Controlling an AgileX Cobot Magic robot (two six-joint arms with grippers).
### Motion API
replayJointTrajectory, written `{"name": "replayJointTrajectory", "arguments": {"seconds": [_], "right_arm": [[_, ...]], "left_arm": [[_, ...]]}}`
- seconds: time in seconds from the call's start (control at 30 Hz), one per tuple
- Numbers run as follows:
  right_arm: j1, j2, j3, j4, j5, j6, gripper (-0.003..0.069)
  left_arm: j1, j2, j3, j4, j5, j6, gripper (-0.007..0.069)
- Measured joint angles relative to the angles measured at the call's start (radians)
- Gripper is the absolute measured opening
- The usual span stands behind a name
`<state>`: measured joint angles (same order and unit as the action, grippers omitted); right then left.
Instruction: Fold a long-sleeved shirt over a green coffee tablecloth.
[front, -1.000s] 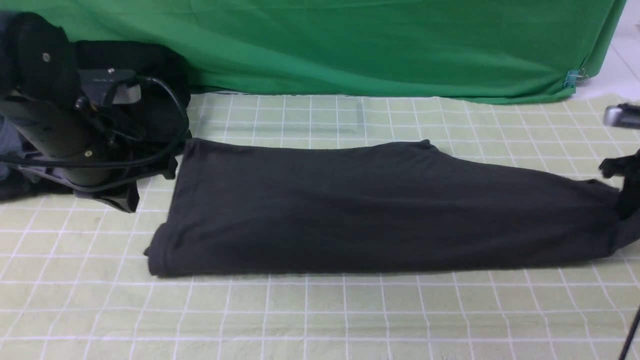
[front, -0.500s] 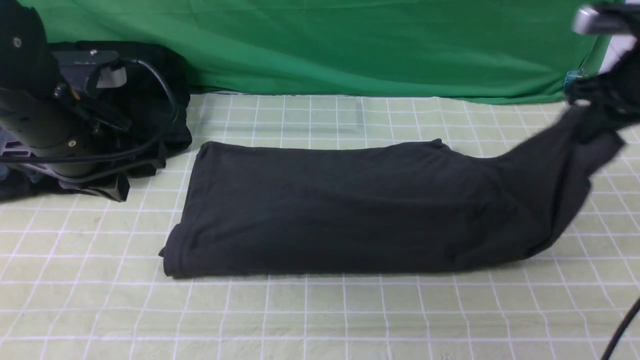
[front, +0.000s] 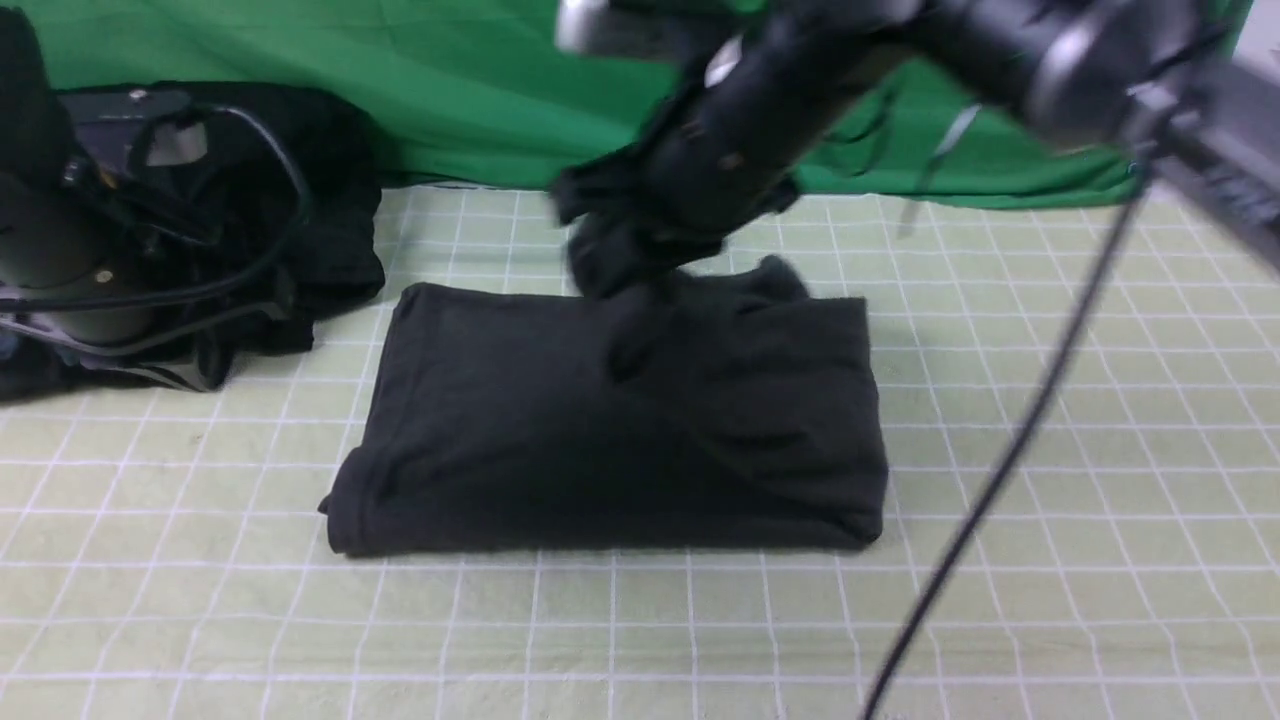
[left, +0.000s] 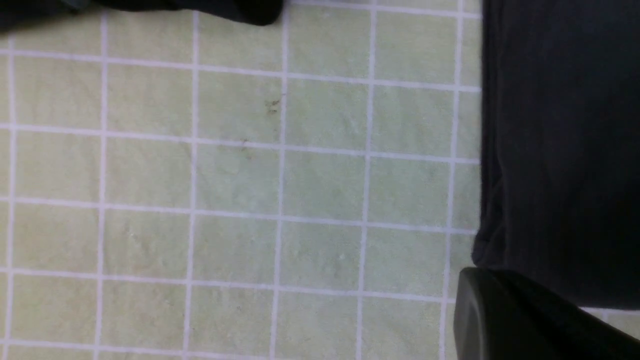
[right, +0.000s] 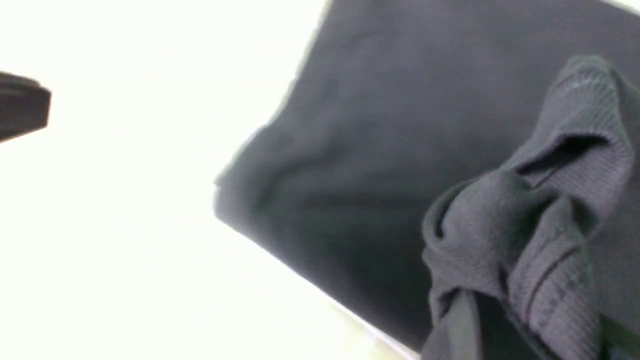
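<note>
My right claw (front: 612, 262) is clenched on a bunch of the shirt (front: 560, 440). In the front view it sits just above centre, blurred, over the shirt's far edge. In the right wrist view the ribbed grey cloth (right: 525, 235) wads up at the lower right of the frame, pinched where my dark fingers (right: 465, 325) meet. The rest of the shirt lies flat behind it, and everything around that is washed out white.

From that grip an upper layer of cloth lies doubled back over the right half of the shirt, with a rounded fold along its right side. The shirt makes a dark rectangle in the middle of the front view, flat on the tablecloth (front: 640, 640), whose white grid shows all round it. My right arm slants in from the upper right, and its cable (front: 1000, 470) hangs down to the bottom edge of the frame.

My left claw (front: 195, 372) is closed and grips nothing. It sits at the left edge of the front view, apart from the shirt. In the left wrist view one dark finger (left: 520, 320) shows at the lower right, just beside the shirt's corner.

Behind the left arm is a heap of black clothes (front: 330, 230). A green backdrop (front: 450, 90) fills the top of the frame.
</note>
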<state>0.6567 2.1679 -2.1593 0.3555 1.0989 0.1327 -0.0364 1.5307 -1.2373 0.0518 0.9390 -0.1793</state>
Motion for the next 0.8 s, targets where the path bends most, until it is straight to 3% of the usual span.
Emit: {"name": "replayJointTrajectory", "arguments": {"seconds": [0.27,0.37,0.43,0.5,0.57,0.63,0.67,0.73,0.8], "right_arm": [[0.078,0.234,-0.189,0.126,-0.087,0.031,0.0036],[0.098,0.287,-0.2,0.153,-0.152,0.033,0.0069],[0.104,0.303,-0.2,0.159,-0.171,0.034,0.0118],[0.112,0.314,-0.201,0.169,-0.189,0.034,0.0272],[0.112,0.314,-0.204,0.172,-0.185,0.033,0.0341],[0.1,0.299,-0.232,0.173,-0.124,-0.006,0.0495],[0.087,0.287,-0.254,0.167,-0.072,-0.033,0.0531],[0.043,0.253,-0.307,0.111,0.044,-0.073,0.0545],[-0.004,0.2,-0.336,0.031,0.083,-0.098,0.0486]], "left_arm": [[0.112,0.0,0.0,-0.125,-0.004,0.079,-0.0003],[0.12,0.0,0.0,-0.136,-0.005,0.084,-0.0003],[0.12,0.0,0.0,-0.137,-0.006,0.088,-0.0003],[0.12,0.0,0.0,-0.142,-0.006,0.105,-0.0003],[0.12,0.0,0.0,-0.144,-0.006,0.106,-0.0003],[0.12,0.0,0.0,-0.148,-0.008,0.115,-0.0003],[0.12,0.0,0.0,-0.154,-0.009,0.125,-0.0003],[0.12,0.0,0.001,-0.201,-0.016,0.151,-0.0003],[0.12,0.0,0.001,-0.283,-0.022,0.205,-0.0003]]}}
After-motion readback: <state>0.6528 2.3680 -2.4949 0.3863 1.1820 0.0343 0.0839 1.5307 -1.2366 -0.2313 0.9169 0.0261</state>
